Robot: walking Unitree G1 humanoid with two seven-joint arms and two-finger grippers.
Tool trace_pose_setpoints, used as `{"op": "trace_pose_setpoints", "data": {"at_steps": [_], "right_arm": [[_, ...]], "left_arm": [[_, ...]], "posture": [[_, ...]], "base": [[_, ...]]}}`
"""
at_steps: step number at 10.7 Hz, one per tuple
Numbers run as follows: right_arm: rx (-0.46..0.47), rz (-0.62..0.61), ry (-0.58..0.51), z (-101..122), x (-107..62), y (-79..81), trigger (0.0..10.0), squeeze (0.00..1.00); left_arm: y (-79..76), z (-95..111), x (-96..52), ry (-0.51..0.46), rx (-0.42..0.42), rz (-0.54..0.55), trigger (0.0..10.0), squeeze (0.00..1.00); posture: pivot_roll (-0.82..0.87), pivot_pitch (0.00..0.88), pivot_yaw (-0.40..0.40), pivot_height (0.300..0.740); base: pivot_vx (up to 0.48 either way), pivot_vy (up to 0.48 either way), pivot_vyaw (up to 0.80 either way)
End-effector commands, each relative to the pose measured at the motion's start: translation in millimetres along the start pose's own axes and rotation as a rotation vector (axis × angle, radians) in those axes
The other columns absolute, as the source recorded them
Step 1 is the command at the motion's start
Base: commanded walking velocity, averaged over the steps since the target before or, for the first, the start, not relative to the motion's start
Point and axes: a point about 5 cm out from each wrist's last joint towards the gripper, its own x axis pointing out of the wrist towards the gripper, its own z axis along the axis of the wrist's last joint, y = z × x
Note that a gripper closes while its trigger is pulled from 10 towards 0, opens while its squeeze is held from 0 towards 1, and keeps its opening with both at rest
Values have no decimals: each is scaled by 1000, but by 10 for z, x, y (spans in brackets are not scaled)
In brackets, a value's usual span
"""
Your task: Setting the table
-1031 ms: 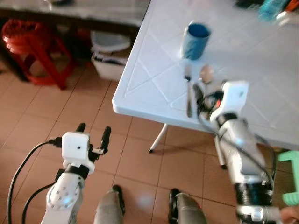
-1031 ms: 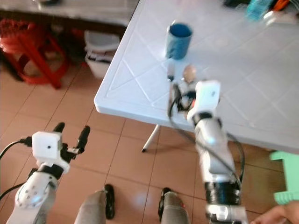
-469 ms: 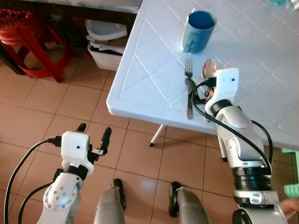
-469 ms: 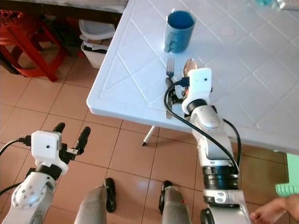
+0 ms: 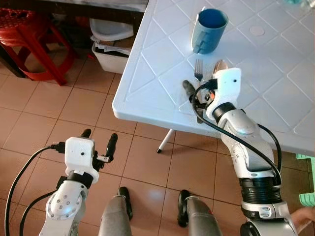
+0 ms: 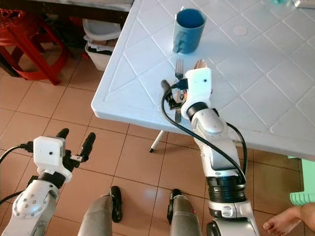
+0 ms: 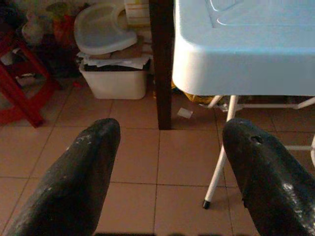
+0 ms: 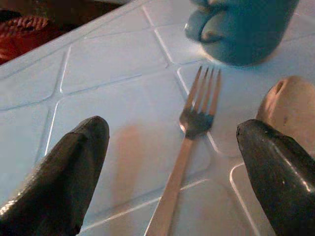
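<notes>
A metal fork [image 5: 198, 73] and a spoon [image 5: 220, 66] lie side by side near the front edge of the white table [image 5: 157, 64]. A blue mug [image 5: 210, 29] stands just beyond them. My right gripper [image 5: 199, 96] hovers low over the fork's handle, open, with one black finger [image 5: 188, 88] showing left of the handle. In the right wrist view the fork [image 8: 194, 120] lies between the spread fingers, with the spoon [image 8: 290, 105] beside one finger and the mug [image 8: 241, 24] behind. My left gripper [image 5: 99, 138] hangs open over the floor, away from the table.
A red stool [image 5: 34, 39] and a white lidded bin [image 5: 115, 46] stand on the tiled floor left of the table. A thin table leg [image 5: 166, 141] slants under the table's corner. A green stool [image 5: 307, 196] and a person's foot [image 6: 290, 223] are at the lower right.
My right wrist has swung a little to the left over the fork, and one finger now shows left of the handle. The left arm has not moved.
</notes>
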Motion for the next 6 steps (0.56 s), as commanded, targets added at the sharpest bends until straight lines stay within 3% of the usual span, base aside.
{"op": "trace_pose_setpoints", "data": {"at_steps": [1, 6], "right_arm": [[9, 9, 1, 26, -18, 31, 10000, 0], [62, 20, 67, -26, 102, 37, 10000, 0]], "left_arm": [[-10, -22, -39, 20, -7, -7, 10000, 0], [-32, -32, -20, 24, -15, -14, 10000, 0]], "posture": [[60, 354, 15, 740], [56, 356, 13, 740]], "base": [[0, 0, 0], [0, 0, 0]]}}
